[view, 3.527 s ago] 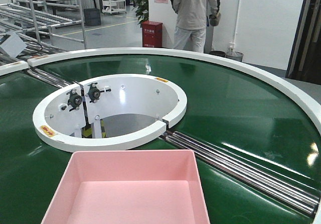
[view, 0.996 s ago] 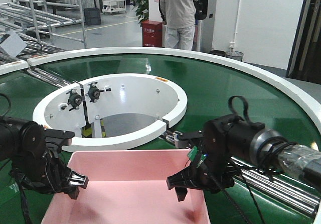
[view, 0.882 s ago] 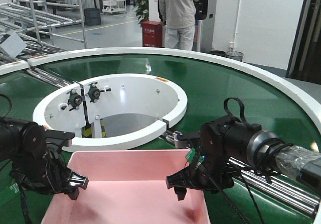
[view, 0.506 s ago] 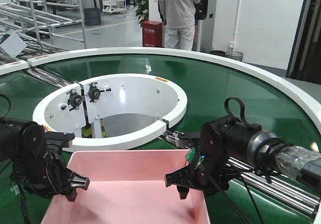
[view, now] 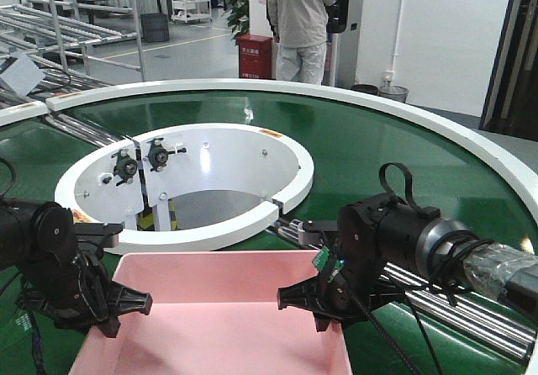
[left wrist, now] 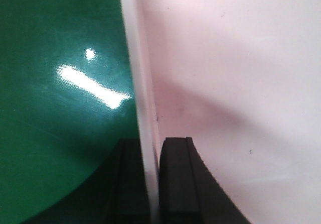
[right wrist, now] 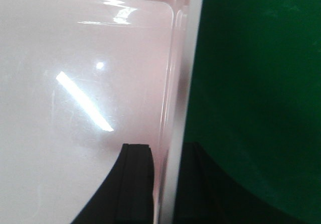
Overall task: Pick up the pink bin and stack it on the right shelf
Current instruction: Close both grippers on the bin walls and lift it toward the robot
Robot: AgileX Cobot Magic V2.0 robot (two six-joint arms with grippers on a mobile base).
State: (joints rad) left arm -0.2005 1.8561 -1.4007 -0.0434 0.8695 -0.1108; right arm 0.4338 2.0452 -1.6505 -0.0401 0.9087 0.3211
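The pink bin (view: pixel 218 316) sits on the green belt at the front centre. My left gripper (view: pixel 118 312) straddles the bin's left wall, and my right gripper (view: pixel 315 308) straddles its right wall. In the left wrist view the left gripper (left wrist: pixel 150 141) has one black finger (left wrist: pixel 175 184) inside the bin (left wrist: pixel 225 58) and one outside, both pressed on the rim. In the right wrist view the right gripper (right wrist: pixel 168 146) is shut on the bin's (right wrist: pixel 75 58) right wall in the same way. The right shelf is out of view.
The curved green conveyor belt (view: pixel 403 156) surrounds a white inner ring (view: pixel 185 232) with an open well. Steel rollers (view: pixel 454 308) run under my right arm. A person (view: pixel 298 13) stands at the back beside a red box (view: pixel 255 55). Grey racks (view: pixel 50 22) stand far left.
Both arms came into view and set their grippers over the bin's side walls. In the last second they settled slightly lower and closer on the walls. The bin has not moved.
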